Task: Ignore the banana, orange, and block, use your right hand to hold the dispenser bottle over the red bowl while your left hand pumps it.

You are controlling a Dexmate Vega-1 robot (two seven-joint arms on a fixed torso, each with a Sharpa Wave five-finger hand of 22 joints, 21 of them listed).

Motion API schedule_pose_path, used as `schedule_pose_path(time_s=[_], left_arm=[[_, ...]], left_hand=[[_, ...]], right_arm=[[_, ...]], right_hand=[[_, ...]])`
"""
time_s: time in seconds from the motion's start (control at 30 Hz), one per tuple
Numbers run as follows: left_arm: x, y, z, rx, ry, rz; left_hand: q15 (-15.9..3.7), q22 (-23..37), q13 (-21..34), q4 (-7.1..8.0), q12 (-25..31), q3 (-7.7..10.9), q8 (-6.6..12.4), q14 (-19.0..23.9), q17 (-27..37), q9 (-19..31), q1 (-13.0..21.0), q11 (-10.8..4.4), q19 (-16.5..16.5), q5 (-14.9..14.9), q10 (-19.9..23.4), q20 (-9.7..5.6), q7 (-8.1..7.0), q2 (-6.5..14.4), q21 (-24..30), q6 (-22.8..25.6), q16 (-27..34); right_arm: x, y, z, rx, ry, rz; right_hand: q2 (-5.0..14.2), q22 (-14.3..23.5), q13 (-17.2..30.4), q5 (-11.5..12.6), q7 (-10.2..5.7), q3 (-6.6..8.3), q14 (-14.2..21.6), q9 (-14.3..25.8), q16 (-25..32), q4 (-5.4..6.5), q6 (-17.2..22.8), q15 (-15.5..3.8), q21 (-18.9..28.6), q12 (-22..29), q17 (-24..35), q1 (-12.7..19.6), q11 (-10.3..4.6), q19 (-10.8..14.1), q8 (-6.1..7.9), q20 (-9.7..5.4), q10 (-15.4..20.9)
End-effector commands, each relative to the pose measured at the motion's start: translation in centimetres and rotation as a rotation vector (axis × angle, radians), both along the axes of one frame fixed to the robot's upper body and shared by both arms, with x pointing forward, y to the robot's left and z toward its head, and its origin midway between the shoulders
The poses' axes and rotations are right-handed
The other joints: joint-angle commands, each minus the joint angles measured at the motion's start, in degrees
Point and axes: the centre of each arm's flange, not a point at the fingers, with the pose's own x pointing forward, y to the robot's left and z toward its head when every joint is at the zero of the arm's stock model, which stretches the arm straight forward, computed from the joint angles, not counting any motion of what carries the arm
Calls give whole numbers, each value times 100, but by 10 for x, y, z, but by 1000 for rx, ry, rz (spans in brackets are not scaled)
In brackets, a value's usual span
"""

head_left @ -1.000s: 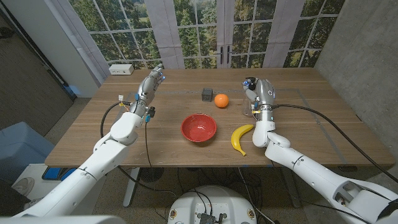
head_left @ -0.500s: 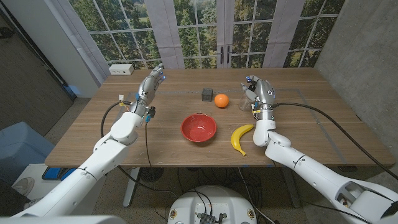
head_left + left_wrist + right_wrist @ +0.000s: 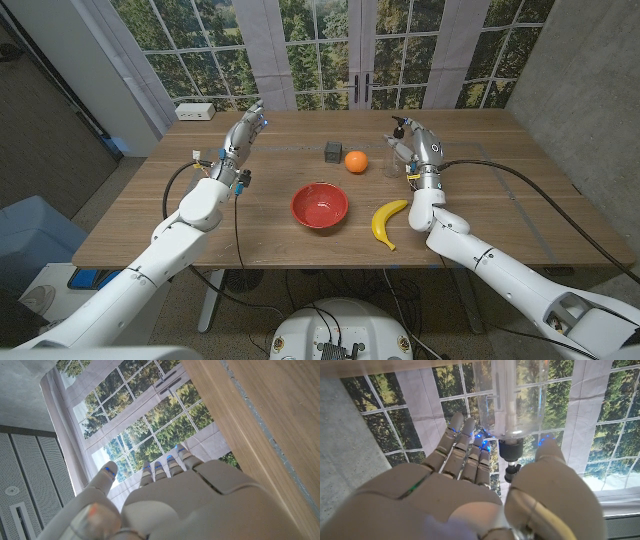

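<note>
A clear dispenser bottle [image 3: 393,160] with a black pump stands on the table right of the orange. My right hand [image 3: 420,147] is just beside it on its right, fingers spread and holding nothing. In the right wrist view the bottle [image 3: 502,395] sits in the gap between the fingers and thumb of that hand [image 3: 470,495], with no grip that I can see. The red bowl [image 3: 319,205] sits at the table's middle front, empty. Over the table's left back part my left hand [image 3: 243,132] is raised, its fingers straight and together [image 3: 190,500].
An orange [image 3: 355,161] and a dark grey block [image 3: 332,150] lie behind the bowl, left of the bottle. A banana [image 3: 388,220] lies right of the bowl, in front of my right hand. A white box [image 3: 195,111] sits at the back left corner.
My right hand has drawn slightly back and to the right, so more of the bottle shows beside it. The left hand has not moved.
</note>
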Motion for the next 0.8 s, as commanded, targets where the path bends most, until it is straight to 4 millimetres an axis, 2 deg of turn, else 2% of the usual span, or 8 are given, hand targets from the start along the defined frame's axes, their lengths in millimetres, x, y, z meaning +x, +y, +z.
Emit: schedule_pose_path(time_s=[0.03,0.1,0.17,0.2,0.33,0.53,0.8], left_arm=[[3,-1,0,-1,7,3],[3,-1,1,4,8,3],[3,-1,1,4,8,6],[4,-1,1,2,11,2],[5,-1,1,4,15,2],[5,-1,2,6,12,5],[6,1,1,0,12,7]], left_hand=[[-208,34,16,-26,14,19,-14,7,10,16,-43,-19,36,4,26,-14,-11,117,-2,40,-8],[-211,34,16,-29,14,19,-14,4,10,16,-42,-19,36,4,28,-14,-11,118,-3,40,-10],[-210,34,16,-31,14,18,-14,3,9,17,-42,-16,34,4,28,-14,-13,118,-4,39,-10],[-209,34,16,-31,14,18,-14,4,9,17,-41,-17,34,4,28,-14,-11,118,-4,39,-10],[-208,34,16,-36,12,17,-15,3,9,17,-40,-23,36,4,24,-16,-15,120,-5,36,-10],[-210,34,16,-41,13,16,-17,-1,9,17,-39,-15,36,5,25,-15,-19,123,-6,31,-11],[-209,34,16,-44,10,15,-16,-1,10,17,-39,-22,35,5,20,-13,-19,126,-7,35,-11]], right_arm=[[4,-10,6,75,115,112],[6,-15,8,109,175,190],[8,-19,10,123,218,263],[9,-21,9,155,219,313],[9,-26,9,188,207,413],[8,-30,10,214,196,509],[7,-34,11,278,186,660]], right_hand=[[-92,11,-136,81,80,-114,-483,9,-24,7,-374,-274,-230,2,-197,-301,110,-240,-94,105,-507],[-119,7,-208,97,97,-163,-747,4,-44,17,-582,-203,-361,5,-294,-404,183,-388,-128,187,-694],[-168,2,-301,121,129,-245,-1049,-4,-54,54,-778,-58,-538,21,-425,-582,247,-588,-135,285,-890],[-206,-1,-355,144,166,-302,-1243,-9,-70,79,-868,42,-650,23,-500,-693,331,-724,-133,340,-1006],[-259,-7,-487,206,188,-440,-1594,-23,-63,162,-1042,173,-919,32,-682,-977,387,-1013,-119,454,-1219],[-289,-12,-586,242,144,-556,-1807,-36,-53,252,-993,222,-1111,52,-811,-1231,429,-1196,-69,519,-1292],[-323,-21,-709,290,62,-688,-2003,-52,-46,351,-892,283,-1350,75,-962,-1508,414,-1450,-30,558,-1310]])
